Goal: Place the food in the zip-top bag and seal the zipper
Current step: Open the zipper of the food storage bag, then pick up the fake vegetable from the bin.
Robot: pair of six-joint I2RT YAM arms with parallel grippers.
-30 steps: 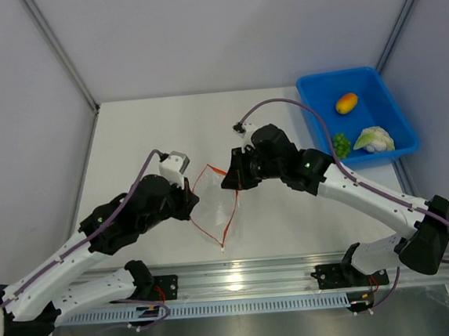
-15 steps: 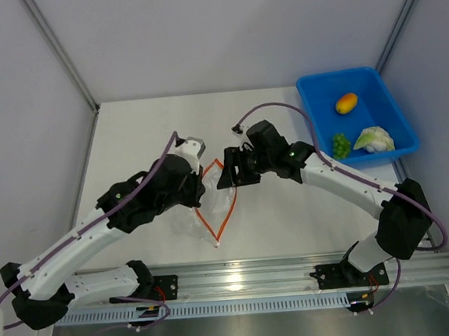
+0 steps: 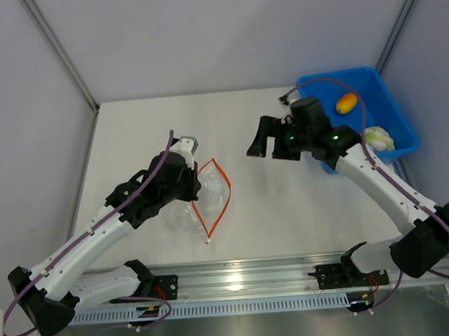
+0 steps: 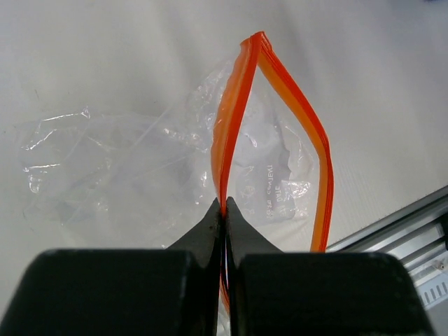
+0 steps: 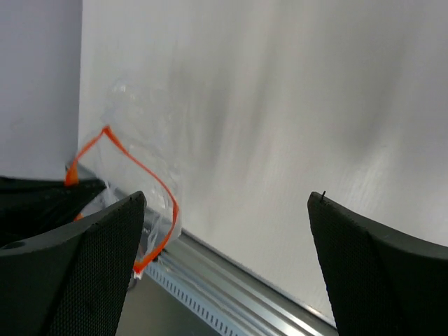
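Item: food [image 3: 346, 103], in blue tray [image 3: 363, 85], lies right of my right gripper [image 3: 258, 137], jaws apart, the nearer arm. Left gripper [image 4: 224, 206] clamped on zipper [image 4: 222, 140].

We find only one trace of writing: a few lines of faint grey lettering [image 4: 271, 187] printed on the clear film of the zip-top bag [image 4: 126, 175], seen through the loop of the zipper [image 4: 234, 105]. It is too small and crumpled for us to read.
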